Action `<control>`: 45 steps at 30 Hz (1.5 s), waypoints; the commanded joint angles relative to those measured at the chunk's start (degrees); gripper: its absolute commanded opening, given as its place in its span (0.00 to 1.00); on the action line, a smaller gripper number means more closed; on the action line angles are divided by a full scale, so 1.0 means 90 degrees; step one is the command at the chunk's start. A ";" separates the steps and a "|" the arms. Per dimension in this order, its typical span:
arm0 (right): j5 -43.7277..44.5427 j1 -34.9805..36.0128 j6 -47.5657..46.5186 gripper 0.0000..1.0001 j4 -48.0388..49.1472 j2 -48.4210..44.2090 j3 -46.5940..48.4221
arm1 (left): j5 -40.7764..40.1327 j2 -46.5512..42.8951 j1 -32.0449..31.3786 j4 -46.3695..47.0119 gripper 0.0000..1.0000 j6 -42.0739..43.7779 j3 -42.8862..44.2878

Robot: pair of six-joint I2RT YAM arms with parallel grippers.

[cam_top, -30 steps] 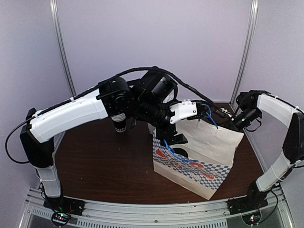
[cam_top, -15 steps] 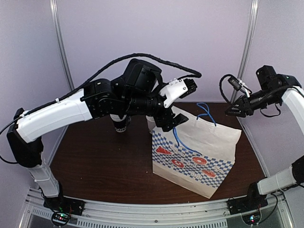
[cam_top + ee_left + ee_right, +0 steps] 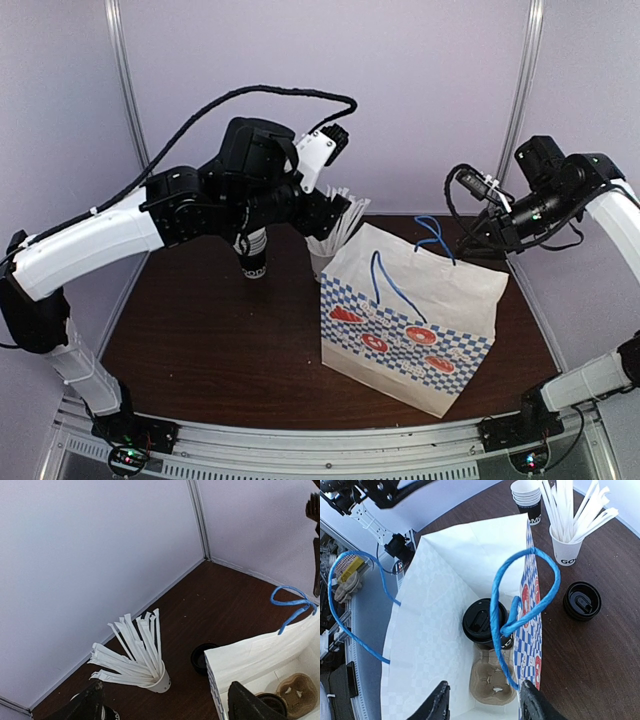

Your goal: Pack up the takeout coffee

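Coffee cup is upright inside the paper bag with its lid on, just beside a cardboard cup carrier on the bag floor. Can't tell if it's seated in the carrier or only touching it.

Looks like the drop-off step is done, task near complete.

Left gripper: jaws spread wide, nothing held, up above the table behind the bag. Right gripper: also spread and empty, looking at a slant into the bag mouth.

Next move, my read: right gripper goes to the bag's back blue handle; maybe confirm the cup sits stable.

Around it:
- Blue handle loops across the opening right over the cup. Snag risk if a finger goes in.
- Loose black lid on the table just outside the bag wall.
- Cup of straws and stack of cups behind the bag, near the left arm's path.
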 commanded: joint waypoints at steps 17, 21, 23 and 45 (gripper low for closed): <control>0.0875 0.1127 -0.0190 0.00 -0.0098 0.0459 0.0460 | -0.0947 -0.0767 0.0037 -0.0075 0.86 -0.0068 -0.0770; 0.0708 0.1563 -0.0379 0.00 -0.0243 0.0388 0.0620 | -0.1150 -0.0949 0.0048 0.0103 0.86 0.0082 -0.1006; 0.0601 0.1801 -0.0515 0.00 -0.0344 0.0406 0.0697 | -0.1244 -0.1019 0.0061 0.0142 0.86 0.0100 -0.1083; 0.0112 0.4103 -0.1604 0.00 -0.1481 0.0983 0.1193 | -0.1721 -0.1597 0.0261 0.0462 0.87 0.0350 -0.1963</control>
